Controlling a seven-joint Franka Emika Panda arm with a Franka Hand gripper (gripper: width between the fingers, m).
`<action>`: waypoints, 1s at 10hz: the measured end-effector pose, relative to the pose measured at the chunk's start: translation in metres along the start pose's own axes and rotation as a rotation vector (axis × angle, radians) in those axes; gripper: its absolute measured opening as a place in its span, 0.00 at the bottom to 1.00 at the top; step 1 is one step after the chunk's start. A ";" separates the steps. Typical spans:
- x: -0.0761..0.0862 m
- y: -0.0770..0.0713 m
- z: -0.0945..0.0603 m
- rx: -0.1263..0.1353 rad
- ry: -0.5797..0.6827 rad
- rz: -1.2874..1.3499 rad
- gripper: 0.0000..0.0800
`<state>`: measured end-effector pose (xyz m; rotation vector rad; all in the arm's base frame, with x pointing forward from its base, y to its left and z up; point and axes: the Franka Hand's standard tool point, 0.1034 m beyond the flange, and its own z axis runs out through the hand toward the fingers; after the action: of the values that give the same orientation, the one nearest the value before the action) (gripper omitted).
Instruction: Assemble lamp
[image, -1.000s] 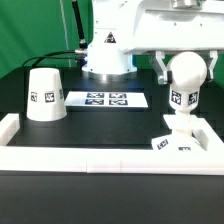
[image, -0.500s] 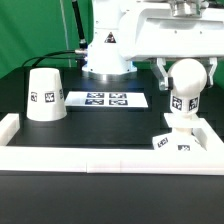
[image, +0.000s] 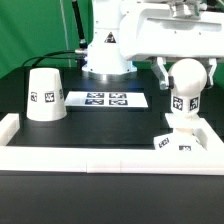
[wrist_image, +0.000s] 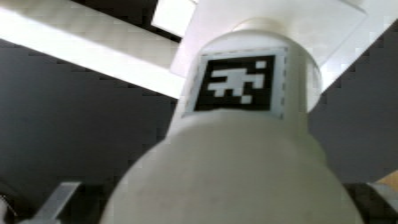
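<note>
we are seating the bulb (image: 185, 98) on the base (image: 181, 141)
our gripper (image: 186, 74) is clamping the bulb upright so its stem is meeting the base squarely

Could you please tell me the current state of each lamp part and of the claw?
claw: shut on the bulb's ball, as far as shows.
bulb: upright, stem down on the base; whether it is seated, cannot tell.
base: lying flat under the bulb's stem.
shade: standing wide end down, apart from the rest, untouched.
marker board: lying flat.
</note>
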<state>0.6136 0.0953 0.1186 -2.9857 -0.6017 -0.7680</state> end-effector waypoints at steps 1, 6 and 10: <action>0.000 0.000 0.000 0.000 0.000 0.000 0.84; 0.000 0.000 0.000 0.001 -0.001 0.007 0.87; 0.007 -0.004 -0.010 0.009 -0.011 0.011 0.87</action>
<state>0.6129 0.1001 0.1301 -2.9844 -0.5874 -0.7459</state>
